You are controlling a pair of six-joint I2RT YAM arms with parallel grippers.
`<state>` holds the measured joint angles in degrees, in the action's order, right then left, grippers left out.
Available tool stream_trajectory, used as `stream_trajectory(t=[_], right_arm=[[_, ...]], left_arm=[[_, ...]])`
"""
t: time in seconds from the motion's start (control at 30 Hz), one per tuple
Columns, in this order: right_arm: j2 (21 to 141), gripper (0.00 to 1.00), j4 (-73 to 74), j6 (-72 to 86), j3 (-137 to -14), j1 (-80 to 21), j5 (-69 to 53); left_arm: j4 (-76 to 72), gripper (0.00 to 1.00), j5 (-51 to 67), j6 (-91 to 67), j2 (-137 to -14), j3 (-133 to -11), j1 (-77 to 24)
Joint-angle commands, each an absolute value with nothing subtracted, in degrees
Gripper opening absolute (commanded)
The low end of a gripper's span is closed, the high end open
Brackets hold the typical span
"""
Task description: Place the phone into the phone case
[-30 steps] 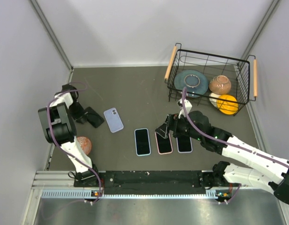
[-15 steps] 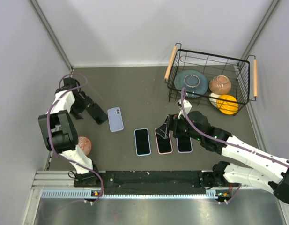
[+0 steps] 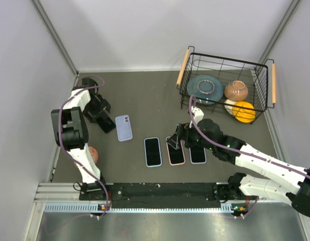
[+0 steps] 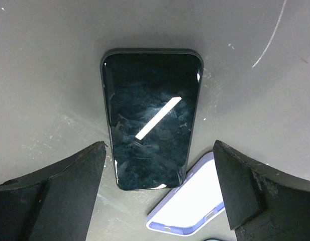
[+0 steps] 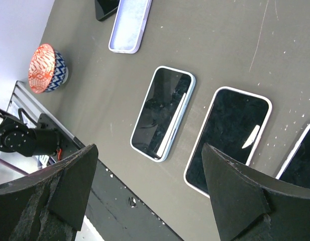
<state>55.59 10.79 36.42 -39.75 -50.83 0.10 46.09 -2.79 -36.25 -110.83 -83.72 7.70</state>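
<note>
Left tool (image 4: 159, 150) shifted, phone (image 4: 150, 110) just ahead

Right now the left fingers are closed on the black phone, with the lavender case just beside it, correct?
Not closed. The left wrist view shows the left fingers spread wide, clear of the black phone, which lies flat on the table, ungripped. The lavender case is just beside it, as you said.

The lilac case (image 4: 187, 203), just beside the black phone (image 4: 151, 118), is partly hidden by a finger in the left wrist view. Closer to the bases than that phone, the left arm (image 3: 74, 131) half hides a bowl (image 3: 93, 155).
</note>
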Motion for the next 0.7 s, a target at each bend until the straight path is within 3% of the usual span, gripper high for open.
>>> stream_trajectory(t=[0.0, 0.23, 0.4, 0.6, 0.67], right_arm=[[55.99, 0.84, 9.84, 35.59, -41.75, -50.54, 1.41], [56.08, 0.84, 10.11, 35.6, -42.01, -50.54, 1.14], [55.64, 0.84, 10.55, 35.77, -42.36, -50.54, 1.06], [55.55, 0.84, 10.98, 35.86, -42.98, -50.45, 0.97], [55.37, 0.84, 11.25, 36.21, -43.24, -50.54, 0.53]], left_arm=[[48.78, 0.93, -5.98, -37.62, -112.32, -86.57, 6.94], [48.25, 0.92, -5.97, -37.88, -114.26, -86.22, 6.59], [48.16, 0.82, -5.98, -37.71, -115.84, -86.31, 6.59], [48.43, 0.82, -6.94, -38.32, -116.63, -86.04, 6.42], [48.25, 0.78, -7.12, -38.15, -116.63, -85.87, 6.07]])
